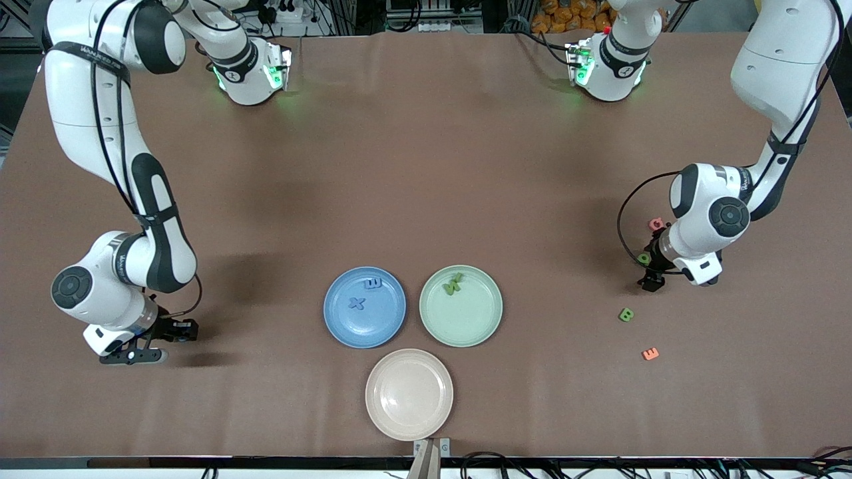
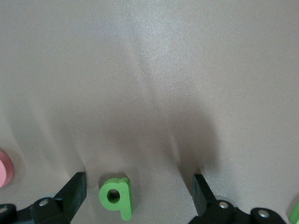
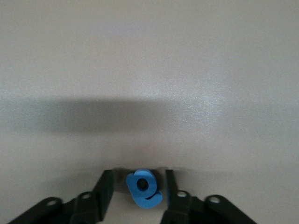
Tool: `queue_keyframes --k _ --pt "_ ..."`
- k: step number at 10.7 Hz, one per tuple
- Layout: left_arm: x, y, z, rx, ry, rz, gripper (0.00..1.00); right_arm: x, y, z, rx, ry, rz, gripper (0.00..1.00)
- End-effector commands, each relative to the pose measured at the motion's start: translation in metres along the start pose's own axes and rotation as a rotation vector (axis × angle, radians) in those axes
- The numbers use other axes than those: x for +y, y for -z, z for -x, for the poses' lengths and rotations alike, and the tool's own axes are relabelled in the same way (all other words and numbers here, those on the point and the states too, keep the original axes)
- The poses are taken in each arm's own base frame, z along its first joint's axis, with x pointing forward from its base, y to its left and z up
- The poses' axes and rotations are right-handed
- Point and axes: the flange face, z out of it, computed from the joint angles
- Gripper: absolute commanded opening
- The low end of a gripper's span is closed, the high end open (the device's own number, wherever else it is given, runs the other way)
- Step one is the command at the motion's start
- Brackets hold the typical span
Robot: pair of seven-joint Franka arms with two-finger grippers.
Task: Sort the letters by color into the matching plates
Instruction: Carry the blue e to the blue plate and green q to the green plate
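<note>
I have two picks staged. The right gripper is down at the table at the right arm's end, roughly 9 o'clock from the blue plate. Its jaws are drawn in on a blue letter, fingers not yet pressed against its flanks. I can't confirm firm contact yet, so I'm calling it closing on the piece, not lifted.

The left gripper is low at the left arm's end, about 3 o'clock from the green plate, jaws spread wide around a green letter that lies flat and off-centre, nearer one finger. It reads as a "q"; its long axis is the stem, roughly square to the closing line, bowl toward the wrist camera's 12 o'clock.

Handling guess: chunky, light, probably foam or soft plastic. It should be stiff enough to pinch and not fragile, but it could twist or pop out. I'd squeeze across bowl and stem, on the flat side walls.

Already sorted: two blues in the blue plate, one green in the green. The beige plate holds nothing.
</note>
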Motion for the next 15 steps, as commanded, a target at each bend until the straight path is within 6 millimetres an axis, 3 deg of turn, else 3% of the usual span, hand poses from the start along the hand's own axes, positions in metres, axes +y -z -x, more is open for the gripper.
queue_keyframes --k 1,2,6,7,8,11,15 --pt "-0.008 0.007 0.001 0.005 -0.007 0.008 1.0 0.004 0.0 -0.004 0.014 0.016 -0.004 0.24" --pt "-0.008 0.008 0.001 0.006 -0.007 0.01 1.0 0.004 0.0 -0.004 0.014 0.014 -0.005 0.18" --pt "-0.01 0.007 0.003 0.005 -0.009 0.006 1.0 0.002 0.001 -0.005 0.014 0.015 -0.006 0.15" --pt "-0.009 0.008 0.005 0.005 -0.009 0.007 0.72 0.001 0.004 -0.007 0.017 0.015 -0.007 0.14" --pt "-0.009 0.012 0.005 0.007 -0.008 0.013 0.01 -0.001 0.008 -0.008 0.019 0.014 -0.01 0.13" --pt "-0.01 0.01 0.01 0.004 -0.016 0.007 0.0 -0.021 0.02 -0.013 0.028 0.014 -0.041 0.13" --pt "-0.004 0.016 0.012 0.008 -0.032 0.02 0.0 -0.083 0.045 -0.02 0.0 -0.097 -0.119 0.13"
